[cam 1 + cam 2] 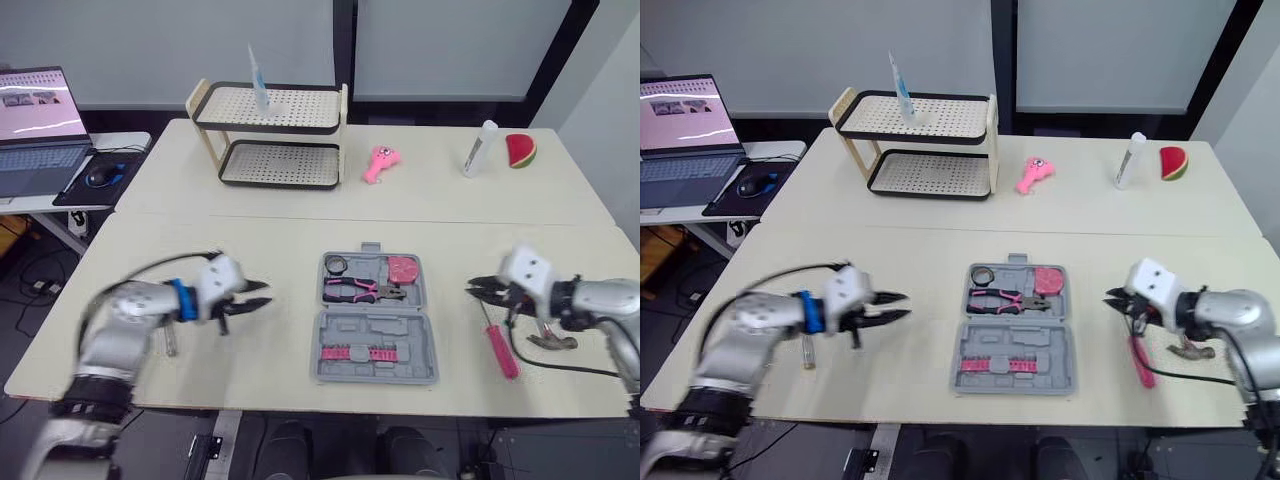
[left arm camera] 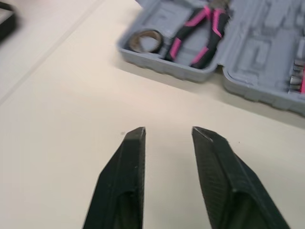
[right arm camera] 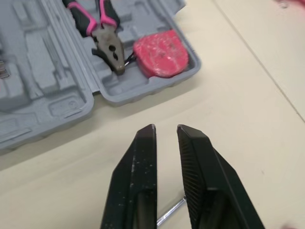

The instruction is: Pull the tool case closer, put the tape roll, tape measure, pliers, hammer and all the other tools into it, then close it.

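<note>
Nearest me at 12 o'clock the tool case (image 1: 376, 318) lies open and flat on the counter (image 1: 250, 230). Its near half holds a row of pink and black bits (image 1: 357, 353). Its far half holds the tape roll (image 1: 336, 264) at the 10 o'clock corner, the pliers (image 1: 352, 289) with their pink and black handles just beside it, and the red tape measure (image 1: 402, 268) at the 2 o'clock corner, by the pliers' nose.

My left hand (image 1: 262, 293) hovers at 9 o'clock of the case, near it but apart. It points toward the case, its fingers are parted by a moderate gap, and it holds nothing. By my left forearm at 8 o'clock lies a small slim tool (image 1: 808, 352); I cannot tell what kind.

My right hand (image 1: 472, 291) hovers at 3 o'clock of the case and also points toward it. Its fingers are narrow, with only a slim gap between them, and it is empty. The pink-handled screwdriver (image 1: 500, 345) lies on the counter at 4 o'clock of the case, below this hand. The hammer (image 1: 552, 341) lies farther out at 3 o'clock, partly under my right forearm.

Farther off, at 11 o'clock, a two-shelf rack (image 1: 270, 135) carries an upright tube (image 1: 258, 80). A pink toy (image 1: 379, 164) lies at 12 o'clock. A white bottle (image 1: 480, 148) and a watermelon slice (image 1: 520, 150) are at 1 o'clock. At 10 o'clock a side table bears a laptop (image 1: 38, 125) and a mouse (image 1: 100, 176).
</note>
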You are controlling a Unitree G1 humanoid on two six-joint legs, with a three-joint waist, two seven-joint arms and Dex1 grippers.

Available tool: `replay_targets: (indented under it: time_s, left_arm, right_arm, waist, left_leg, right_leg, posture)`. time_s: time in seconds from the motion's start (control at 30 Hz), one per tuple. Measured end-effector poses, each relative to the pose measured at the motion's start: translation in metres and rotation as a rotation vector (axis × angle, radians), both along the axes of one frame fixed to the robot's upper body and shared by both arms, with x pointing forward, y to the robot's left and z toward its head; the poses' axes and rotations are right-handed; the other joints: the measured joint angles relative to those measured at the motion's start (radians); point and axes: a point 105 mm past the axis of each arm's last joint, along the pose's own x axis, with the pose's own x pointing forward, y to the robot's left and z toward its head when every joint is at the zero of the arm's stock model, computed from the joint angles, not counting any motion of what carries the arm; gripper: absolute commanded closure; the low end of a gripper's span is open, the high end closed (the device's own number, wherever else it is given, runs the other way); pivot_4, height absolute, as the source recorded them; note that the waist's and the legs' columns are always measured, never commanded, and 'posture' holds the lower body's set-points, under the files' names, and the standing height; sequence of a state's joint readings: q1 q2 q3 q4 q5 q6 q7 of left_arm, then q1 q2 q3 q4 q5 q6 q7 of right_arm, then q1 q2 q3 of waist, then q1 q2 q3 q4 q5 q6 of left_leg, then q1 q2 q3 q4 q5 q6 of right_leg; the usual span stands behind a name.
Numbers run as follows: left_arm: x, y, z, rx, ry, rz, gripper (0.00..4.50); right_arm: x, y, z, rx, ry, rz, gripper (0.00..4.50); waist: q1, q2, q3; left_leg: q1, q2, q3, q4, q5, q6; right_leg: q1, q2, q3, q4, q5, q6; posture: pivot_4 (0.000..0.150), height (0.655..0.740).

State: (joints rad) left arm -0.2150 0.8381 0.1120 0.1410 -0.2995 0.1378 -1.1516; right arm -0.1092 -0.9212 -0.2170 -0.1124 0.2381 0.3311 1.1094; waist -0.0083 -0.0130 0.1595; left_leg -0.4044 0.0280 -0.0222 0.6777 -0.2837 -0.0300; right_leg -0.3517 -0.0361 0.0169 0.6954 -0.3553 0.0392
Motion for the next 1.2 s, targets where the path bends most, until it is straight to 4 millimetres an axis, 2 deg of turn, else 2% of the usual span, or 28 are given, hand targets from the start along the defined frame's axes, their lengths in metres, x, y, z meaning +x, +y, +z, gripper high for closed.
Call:
replay_targets:
  time_s: [0.1, 0.2, 0.23, 0.37, 0.47, 0.57, 0.67, 0.97, 1.1, 1.13, 1.17, 1.2]
  left_arm:
    - [-0.016, 0.051, 0.018, -0.046, 0.051, 0.174, 1.09]
    - [-0.032, 0.094, 0.026, -0.060, 0.076, 0.321, 0.11]
    - [-0.040, 0.114, 0.026, -0.063, 0.091, 0.390, 0.00]
    - [-0.060, 0.166, 0.019, -0.064, 0.124, 0.576, 0.00]
    - [-0.073, 0.186, 0.006, -0.066, 0.156, 0.649, 0.00]
    - [-0.081, 0.196, -0.003, -0.059, 0.167, 0.689, 0.00]
    - [-0.080, 0.199, -0.002, -0.060, 0.145, 0.696, 0.00]
    - [-0.074, 0.196, 0.004, -0.051, 0.116, 0.676, 0.00]
    - [-0.077, 0.195, 0.001, -0.031, 0.124, 0.683, 0.00]
    - [-0.084, 0.195, -0.002, -0.025, 0.141, 0.689, 0.00]
    - [-0.088, 0.195, -0.005, -0.025, 0.152, 0.697, 0.00]
    - [-0.094, 0.192, -0.006, -0.035, 0.155, 0.700, 0.00]
  right_arm:
    - [-0.015, -0.033, 0.023, 0.044, -0.010, -0.078, 2.48]
    - [-0.024, -0.063, 0.029, 0.045, -0.007, -0.163, 1.96]
    - [-0.026, -0.075, 0.030, 0.062, -0.012, -0.207, 1.80]
    - [-0.028, -0.101, 0.022, 0.088, -0.018, -0.289, 1.03]
    - [-0.030, -0.115, 0.015, 0.083, -0.023, -0.340, 0.02]
    - [-0.031, -0.127, 0.009, 0.076, -0.026, -0.386, 0.02]
    - [-0.029, -0.132, 0.009, 0.089, -0.039, -0.416, 0.02]
    - [-0.024, -0.132, 0.006, 0.091, -0.037, -0.419, 0.02]
    - [-0.005, -0.096, 0.018, 0.094, -0.069, -0.297, 0.02]
    - [0.003, -0.069, 0.024, 0.113, -0.083, -0.210, 0.02]
    - [0.006, -0.059, 0.026, 0.120, -0.086, -0.175, 0.02]
    - [0.012, -0.036, 0.029, 0.141, -0.092, -0.105, 0.02]
  waist:
    - [-0.001, 0.000, 0.000]
    - [-0.001, 0.000, 0.000]
    - [-0.003, 0.000, 0.000]
    - [-0.004, 0.000, 0.000]
    - [-0.004, 0.000, 0.000]
    - [-0.004, 0.000, 0.000]
    - [-0.005, 0.000, 0.000]
    - [-0.010, 0.000, 0.000]
    - [-0.021, 0.001, 0.000]
    - [-0.028, 0.001, 0.000]
    - [-0.031, 0.001, 0.000]
    - [-0.036, 0.000, 0.000]
  left_leg:
    - [0.002, 0.000, 0.000, -0.001, 0.000, 0.000]
    - [0.005, 0.000, 0.001, -0.002, 0.000, 0.001]
    - [0.005, 0.000, 0.002, -0.002, 0.000, 0.001]
    - [0.005, 0.000, 0.003, -0.003, 0.000, 0.001]
    - [0.004, -0.001, 0.004, -0.003, 0.000, 0.001]
    - [0.004, 0.000, 0.004, -0.003, -0.001, 0.001]
    - [0.004, 0.000, 0.004, -0.003, -0.001, 0.001]
    - [0.004, 0.001, 0.005, -0.003, -0.001, 0.001]
    - [0.004, 0.002, 0.005, -0.004, -0.001, 0.001]
    - [0.004, 0.003, 0.005, -0.006, -0.001, 0.001]
    - [0.005, 0.003, 0.005, -0.007, -0.001, 0.001]
    - [0.004, 0.004, 0.005, -0.007, -0.001, 0.001]
  right_leg:
    - [0.001, 0.000, 0.000, -0.001, 0.000, 0.000]
    - [0.003, 0.000, 0.001, -0.003, 0.000, 0.000]
    - [0.003, 0.001, 0.001, -0.004, 0.000, 0.000]
    - [0.003, 0.001, 0.001, -0.004, 0.000, 0.000]
    - [0.002, 0.001, 0.001, -0.003, 0.000, 0.000]
    - [0.002, 0.001, 0.001, -0.003, 0.000, 0.000]
    - [0.001, 0.001, 0.001, -0.002, 0.000, 0.000]
    - [0.000, 0.000, 0.002, 0.000, 0.000, 0.000]
    - [-0.001, -0.001, 0.002, 0.001, 0.000, 0.000]
    - [-0.002, -0.001, 0.002, 0.001, 0.000, 0.000]
    - [-0.002, -0.001, 0.002, 0.001, 0.000, 0.000]
    - [-0.003, -0.001, 0.002, 0.001, 0.000, 0.000]
  posture:
    - [0.150, 0.7400]
    - [0.150, 0.7400]
    - [0.150, 0.7400]
    - [0.150, 0.7400]
    - [0.150, 0.7400]
    - [0.150, 0.7400]
    - [0.150, 0.7400]
    - [0.150, 0.7400]
    - [0.150, 0.7400]
    - [0.150, 0.7400]
    - [0.150, 0.7400]
    - [0.150, 0.7400]
